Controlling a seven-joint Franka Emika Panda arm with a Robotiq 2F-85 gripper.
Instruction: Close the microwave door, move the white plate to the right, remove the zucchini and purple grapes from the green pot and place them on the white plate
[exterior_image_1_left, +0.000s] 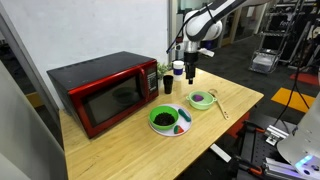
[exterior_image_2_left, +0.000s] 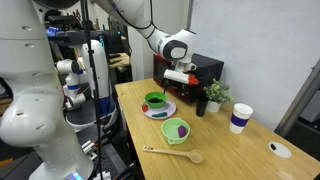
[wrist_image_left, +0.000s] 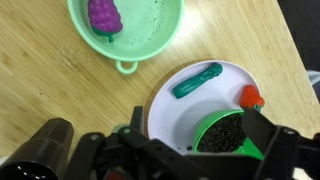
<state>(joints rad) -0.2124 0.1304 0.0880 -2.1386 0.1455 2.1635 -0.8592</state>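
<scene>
End effector (wrist_image_left: 160, 150) hangs over the table (wrist_image_left: 40, 80), jaws wide apart, holding nothing. Grapes (wrist_image_left: 105, 15) sit far left in the pot (wrist_image_left: 150, 35), so I'd shift over, centre on the bunch, drop straight & pinch gently w/o clipping the rim. Zucchini (wrist_image_left: 197, 80) lies on the plate (wrist_image_left: 170, 115). Right of it a green bowl (wrist_image_left: 225, 132) & red piece (wrist_image_left: 250, 97) crowd the drop spot. In an exterior view, microwave door (exterior_image_1_left: 110, 100) looks shut; spoon (exterior_image_1_left: 222, 110) is clear of the pot.

The microwave door (exterior_image_1_left: 108, 100) is closed. From the white plate (exterior_image_1_left: 174, 131), the green pot (exterior_image_1_left: 212, 98) sits at two o'clock with purple grapes (exterior_image_1_left: 201, 98) in it, and the gripper (exterior_image_1_left: 190, 76) hangs at one o'clock.
</scene>
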